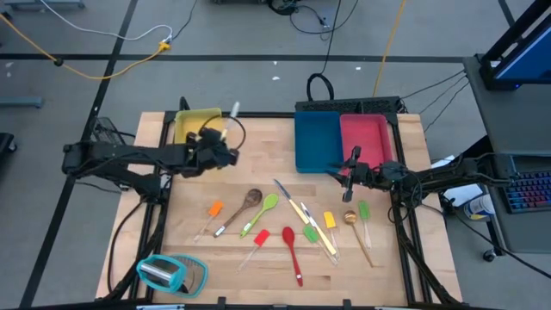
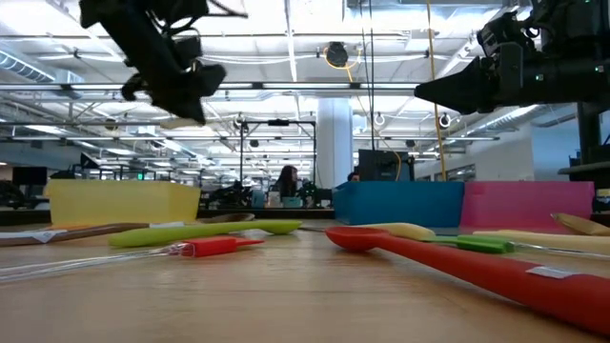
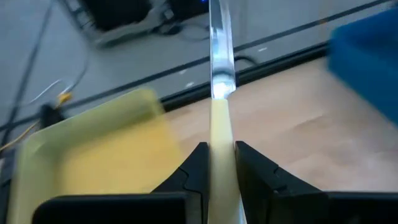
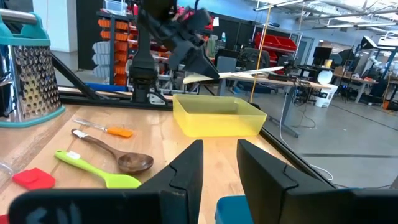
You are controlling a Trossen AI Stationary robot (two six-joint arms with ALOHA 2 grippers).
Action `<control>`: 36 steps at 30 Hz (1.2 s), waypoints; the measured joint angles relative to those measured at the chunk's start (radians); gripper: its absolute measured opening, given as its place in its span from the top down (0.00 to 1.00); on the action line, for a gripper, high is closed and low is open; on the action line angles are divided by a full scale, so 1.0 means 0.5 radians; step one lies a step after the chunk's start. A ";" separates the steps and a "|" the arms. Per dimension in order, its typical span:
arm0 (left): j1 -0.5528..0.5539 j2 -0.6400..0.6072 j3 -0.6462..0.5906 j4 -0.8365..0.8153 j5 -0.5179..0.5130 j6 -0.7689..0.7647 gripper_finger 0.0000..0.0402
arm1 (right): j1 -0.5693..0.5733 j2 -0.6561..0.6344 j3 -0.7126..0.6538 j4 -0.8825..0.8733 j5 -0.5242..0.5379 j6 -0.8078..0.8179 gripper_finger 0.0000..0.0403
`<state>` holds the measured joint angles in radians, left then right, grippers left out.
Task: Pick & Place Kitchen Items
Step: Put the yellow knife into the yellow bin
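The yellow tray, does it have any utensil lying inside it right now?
No, the yellow tray is bare inside; the left gripper holds a yellow-handled utensil above it.

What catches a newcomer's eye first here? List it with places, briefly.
The left gripper stands out, raised over the yellow tray at the table's back left, shut on a pale-handled utensil with a metal blade. Next comes the bright scatter of spoons and spatulas mid-table, the red spoon nearest the front. The right gripper waits by the pink tray.
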<state>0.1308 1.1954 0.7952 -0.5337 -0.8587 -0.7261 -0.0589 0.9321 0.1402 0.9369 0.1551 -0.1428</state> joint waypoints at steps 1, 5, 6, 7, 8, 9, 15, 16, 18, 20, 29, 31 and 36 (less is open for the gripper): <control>0.034 -0.004 0.000 -0.071 -0.003 -0.053 0.86 | -0.001 0.000 0.000 0.001 0.000 0.001 0.78; 0.181 0.007 0.000 -0.343 0.021 -0.253 0.86 | 0.000 0.000 0.000 -0.001 0.001 0.001 0.77; 0.218 0.018 0.000 -0.379 0.033 -0.291 0.86 | -0.001 0.000 0.000 -0.004 0.000 0.001 0.77; 0.251 0.027 0.000 -0.422 0.051 -0.320 0.86 | 0.000 0.000 0.000 -0.005 0.000 0.001 0.78; 0.281 0.031 0.000 -0.471 0.077 -0.340 0.86 | 0.000 0.000 0.000 -0.006 0.000 0.001 0.77; 0.310 0.031 -0.001 -0.505 0.100 -0.350 0.86 | 0.000 0.000 0.000 -0.006 0.000 0.001 0.77; 0.465 0.033 0.000 -0.576 0.193 -0.346 0.86 | 0.000 0.000 0.000 -0.013 0.000 0.001 0.77; 0.490 0.034 -0.004 -0.565 0.220 -0.332 0.86 | 0.000 0.000 0.000 -0.013 0.000 0.001 0.77; 0.542 0.033 -0.033 -0.560 0.261 -0.318 0.86 | 0.000 0.000 0.000 -0.013 0.000 0.001 0.77; 0.592 0.034 -0.086 -0.563 0.289 -0.318 0.86 | 0.000 0.000 0.000 -0.013 0.000 0.001 0.77; 0.822 0.034 -0.406 -0.339 0.433 -0.307 0.86 | -0.001 0.000 -0.001 -0.013 0.000 0.001 0.77; 0.870 0.034 -0.463 -0.194 0.497 -0.241 0.86 | 0.000 0.000 -0.001 -0.013 0.000 0.001 0.77; 1.000 0.034 -0.589 0.113 0.659 -0.069 0.86 | 0.000 0.000 -0.001 -0.013 0.000 0.001 0.77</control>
<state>0.6309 1.2125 0.5007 -0.4773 -0.5294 -0.7608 -0.0589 0.9321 0.1398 0.9306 0.1552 -0.1421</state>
